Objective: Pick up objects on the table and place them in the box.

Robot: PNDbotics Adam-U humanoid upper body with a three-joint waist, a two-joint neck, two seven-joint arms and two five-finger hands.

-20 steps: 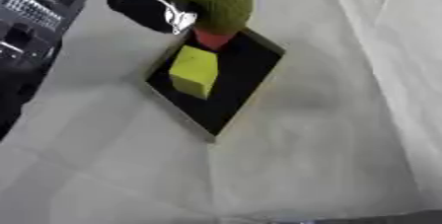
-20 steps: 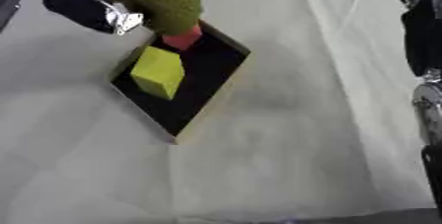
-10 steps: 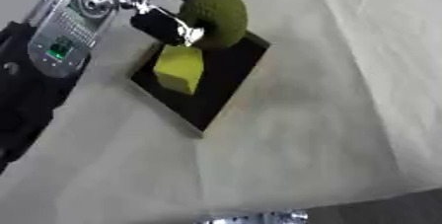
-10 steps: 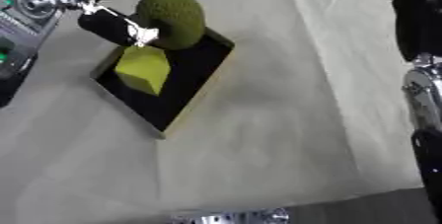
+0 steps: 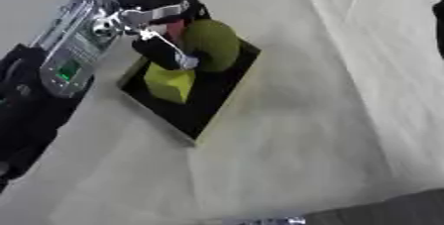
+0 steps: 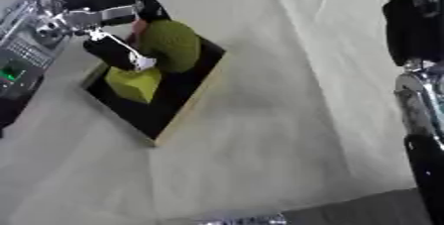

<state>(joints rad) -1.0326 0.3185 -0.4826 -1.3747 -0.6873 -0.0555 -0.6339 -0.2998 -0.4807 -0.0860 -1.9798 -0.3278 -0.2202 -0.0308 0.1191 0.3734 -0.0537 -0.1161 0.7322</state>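
Green round object (image 5: pixel 211 44) in box (image 5: pixel 212 112) beside yellow block (image 5: pixel 170 84); left hand (image 5: pixel 160 26) fingers curled around it. Right hand state: cannot tell.

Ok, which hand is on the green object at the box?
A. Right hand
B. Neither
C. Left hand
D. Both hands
C: the left hand, coming in from the view's left, has its fingers curled round the green object over the black box; the right arm stays at the right edge.

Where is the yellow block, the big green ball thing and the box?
yellow block (image 5: pixel 171 84), left eye view, on its front face.
green ball thing (image 5: pixel 211 44), left eye view, on its rounded side.
box (image 5: pixel 218 104), left eye view, on its bare black floor.
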